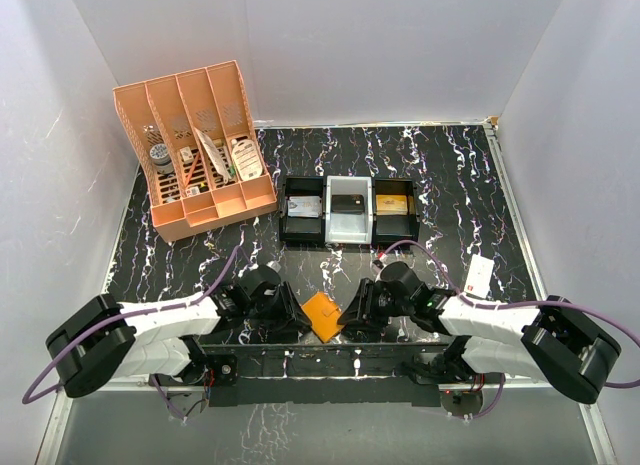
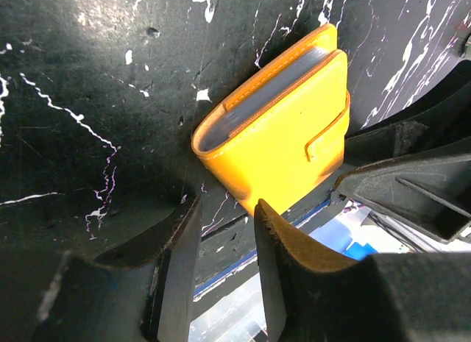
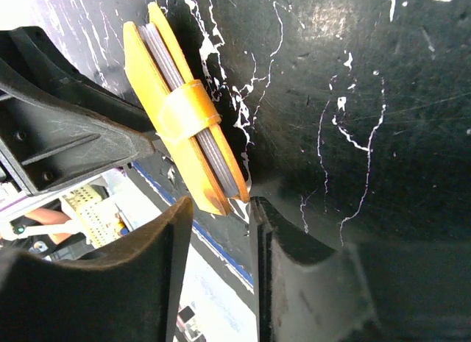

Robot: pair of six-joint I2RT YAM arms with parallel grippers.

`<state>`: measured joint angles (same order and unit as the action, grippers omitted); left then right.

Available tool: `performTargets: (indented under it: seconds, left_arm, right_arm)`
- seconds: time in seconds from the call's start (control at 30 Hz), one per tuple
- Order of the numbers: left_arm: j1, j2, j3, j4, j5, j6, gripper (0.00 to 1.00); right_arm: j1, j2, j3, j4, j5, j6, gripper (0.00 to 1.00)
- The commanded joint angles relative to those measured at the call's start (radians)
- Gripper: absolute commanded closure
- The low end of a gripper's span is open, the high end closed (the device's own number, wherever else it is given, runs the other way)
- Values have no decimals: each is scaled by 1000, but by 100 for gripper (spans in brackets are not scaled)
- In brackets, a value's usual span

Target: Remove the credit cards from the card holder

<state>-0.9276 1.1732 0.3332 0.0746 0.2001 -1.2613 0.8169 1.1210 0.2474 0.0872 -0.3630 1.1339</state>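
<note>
**Fig. 1. Closed card holder between the two pincers, seen from the near edge of the surface.**

One orange card holder (image 2: 283, 136) sits on the black marbled surface (image 1: 450, 185), on the near side of the black tray (image 1: 284, 225) and well apart from it. It is folded shut, with its one strap (image 2: 327, 132) fastened over the open edge. Whether it lies quite flat cannot be told.

The credit cards (image 2: 271, 90) show only as a grey stack of edges between the covers. There are several, but their number cannot be counted.

The left pincer (image 2: 228, 206) and the right pincer (image 3: 221, 204) meet the holder at opposite corners. The fingers of each stand a narrow gap apart at a corner. Whether either one actually bites cannot be told.

**Handling, as judged.** The holder looks light, with smooth covers that probably slip and would flex a little under pressure. The cards look thin, stiff and slick. The covers are best held by the corners and the strap freed first. After that each card can be taken by its exposed edge.

**Also present.** One orange desk organiser (image 1: 215, 210) stands left of the tray and further back. One small white tag (image 1: 480, 275) lies right of the tray and nearer.
</note>
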Motion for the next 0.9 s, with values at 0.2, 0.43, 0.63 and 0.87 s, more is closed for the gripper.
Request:
performTargets:
  seconds: [0.2,0.43,0.63,0.87]
  left_arm:
    - [-11,-42,-45,45,-32,-18,67]
    - [-12,-91,9,-106,-120,-22,58]
    - [-12,-202,-40,-102,-132,-43,49]
    - [-12,-221,-83,-37,-110,-52,50]
  right_arm:
    - [1,-30,7,106,-34,30,86]
    - [1,-65,75,-42,44,-36,100]
    - [1,-95,161,-155,104,-100,100]
    - [-1,-62,216,-333,168,-168,59]
